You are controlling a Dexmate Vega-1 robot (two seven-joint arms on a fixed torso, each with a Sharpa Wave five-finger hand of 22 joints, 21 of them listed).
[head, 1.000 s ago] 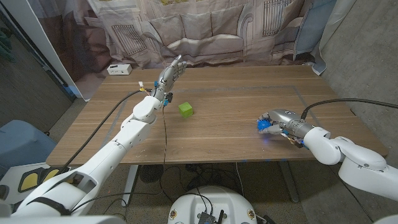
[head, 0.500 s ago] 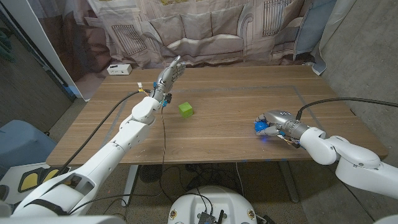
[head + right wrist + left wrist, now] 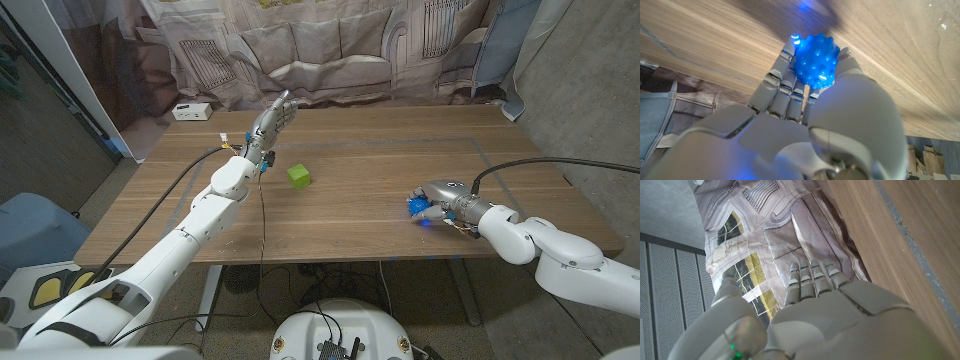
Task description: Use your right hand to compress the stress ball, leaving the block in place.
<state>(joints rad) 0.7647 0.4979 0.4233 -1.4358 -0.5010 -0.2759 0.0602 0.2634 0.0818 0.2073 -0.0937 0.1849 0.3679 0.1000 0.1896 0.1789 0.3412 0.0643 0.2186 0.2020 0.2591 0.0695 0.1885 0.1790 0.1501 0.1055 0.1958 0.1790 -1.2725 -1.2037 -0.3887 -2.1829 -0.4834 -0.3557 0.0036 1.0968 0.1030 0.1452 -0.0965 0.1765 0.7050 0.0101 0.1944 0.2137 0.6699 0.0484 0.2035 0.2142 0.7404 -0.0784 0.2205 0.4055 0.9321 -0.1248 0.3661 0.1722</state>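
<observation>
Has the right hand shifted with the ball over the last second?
Yes. The right hand, gripping the blue stress ball, has slid slightly toward the green block, which sits unmoved on the table.

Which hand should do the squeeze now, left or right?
Right. The right hand already has its fingers wrapped around the blue stress ball at the table's right side. The left hand is raised, fingers apart, beyond the green block, far from the ball.
</observation>
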